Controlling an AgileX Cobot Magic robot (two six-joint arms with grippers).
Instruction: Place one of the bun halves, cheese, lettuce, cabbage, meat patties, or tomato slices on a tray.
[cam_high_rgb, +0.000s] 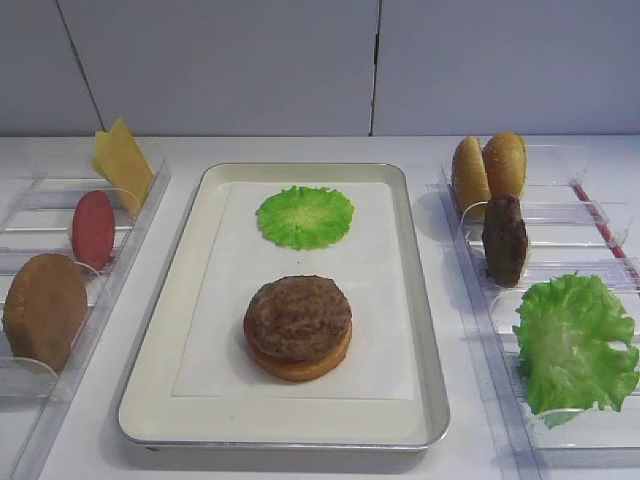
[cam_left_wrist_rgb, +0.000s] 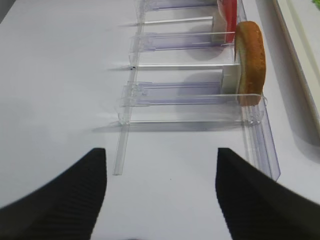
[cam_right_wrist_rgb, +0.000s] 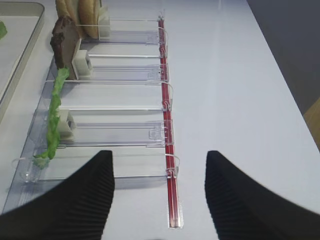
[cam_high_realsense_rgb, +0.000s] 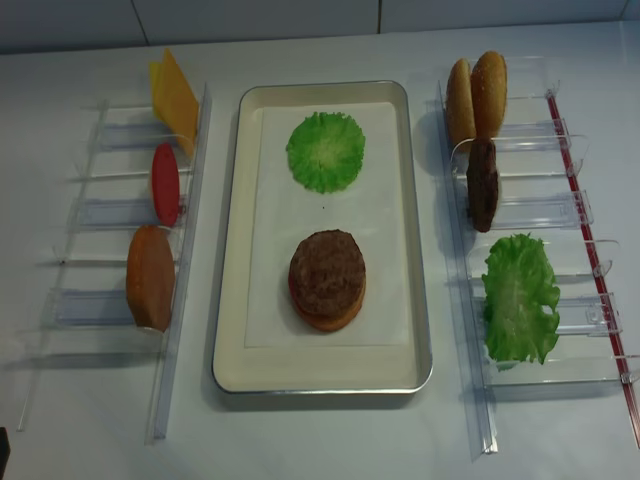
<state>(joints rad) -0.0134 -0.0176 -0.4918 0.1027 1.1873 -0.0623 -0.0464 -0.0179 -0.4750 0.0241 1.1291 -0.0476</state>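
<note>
The silver tray (cam_high_rgb: 430, 400) with its paper liner holds a round green cabbage leaf (cam_high_rgb: 305, 216) and a stack of bun half, tomato slice and meat patty (cam_high_rgb: 298, 318). In the right rack stand two bun halves (cam_high_rgb: 488, 170), a meat patty (cam_high_rgb: 505, 240) and the lettuce (cam_high_rgb: 575, 340). The left rack carries the cheese (cam_high_rgb: 122, 163), a tomato slice (cam_high_rgb: 93, 229) and a bun half (cam_high_rgb: 44, 310). My right gripper (cam_right_wrist_rgb: 159, 155) hangs open and empty near the right rack's front end. My left gripper (cam_left_wrist_rgb: 161, 152) is open and empty over bare table before the left rack. Neither shows in the exterior views.
Clear plastic racks (cam_high_realsense_rgb: 560, 215) (cam_high_realsense_rgb: 100, 210) flank the tray on both sides. A red strip (cam_right_wrist_rgb: 167, 150) runs along the right rack's outer edge. White table surrounds everything, and a grey wall (cam_high_rgb: 300, 60) stands behind.
</note>
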